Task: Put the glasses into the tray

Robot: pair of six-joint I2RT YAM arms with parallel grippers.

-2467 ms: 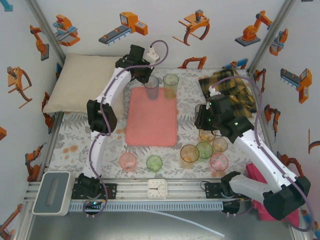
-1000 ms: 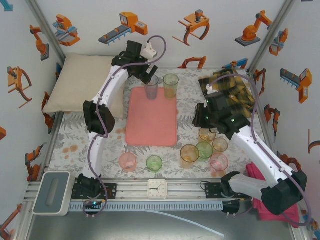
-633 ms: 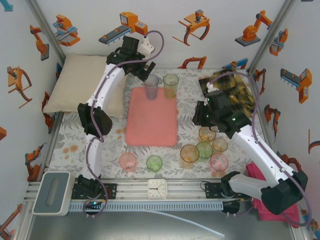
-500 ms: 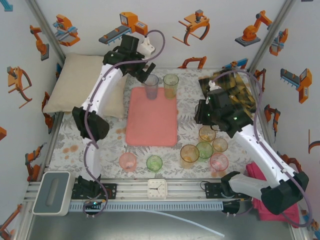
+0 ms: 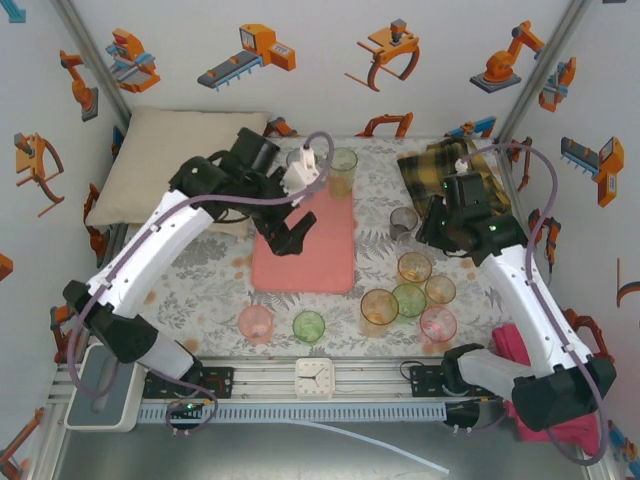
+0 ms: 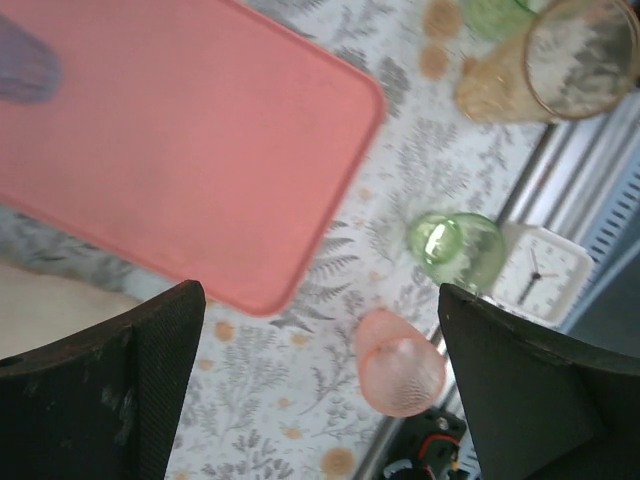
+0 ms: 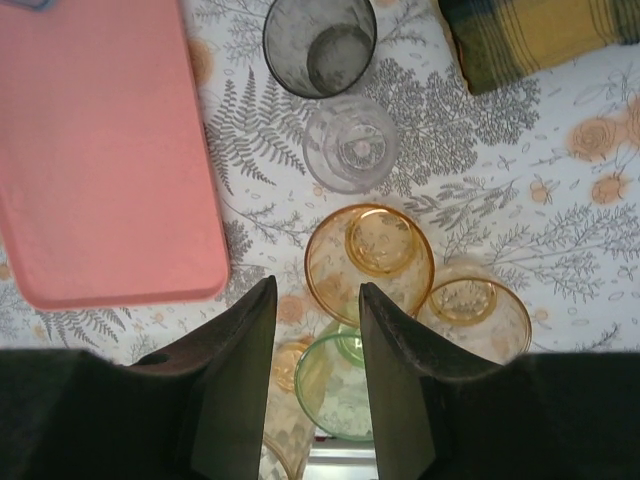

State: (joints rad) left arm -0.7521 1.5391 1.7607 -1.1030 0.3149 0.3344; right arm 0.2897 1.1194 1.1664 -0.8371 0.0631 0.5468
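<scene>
The desk, covered in a pale fern-and-flower print (image 5: 200, 275), stands between white walls (image 5: 330, 90) dotted with orange robot cartoons.

The left pincer (image 5: 290, 235) hangs over the middle of the flat salmon-pink rectangular tray (image 5: 325, 265), fingers pointing down, spread wide and grasping nothing. At the tray's far end the left wrist view catches a purple-grey tumbler (image 6: 22, 70) as a blur on the pink surface. An olive-green transparent tumbler (image 5: 343, 170) stands at the far right corner. Off the tray's near edge, a pink transparent tumbler (image 5: 256, 323) and a small green transparent tumbler (image 5: 309, 325) sit on the desk, just beyond a white square clock (image 5: 314, 378).

The right pincer (image 7: 316, 290) shows a narrow gap between its jaws with nothing caught in it. It hovers above the cluster right of the tray. An orange transparent tumbler (image 7: 370, 260) lies directly past the fingertips. A pale clear tumbler (image 7: 350, 145) and a smoky grey tumbler (image 7: 320, 45) lie farther out, and a second orange tumbler (image 7: 472, 310) sits to the right. A yellow-and-dark plaid cloth (image 7: 540, 30) lies beyond them.

With two glasses on the tray and most of them on the desk, the task looks early, and this reads as the gap between one placement and the next pick. The left arm's nearest candidates are the pink and green tumblers. Taking one calls for swinging toward the near edge, dropping the spread jaws around a single wall and clenching gently. For the right arm the crowding is the difficulty, since its jaws need to straddle one rim without nudging the neighbours.
</scene>
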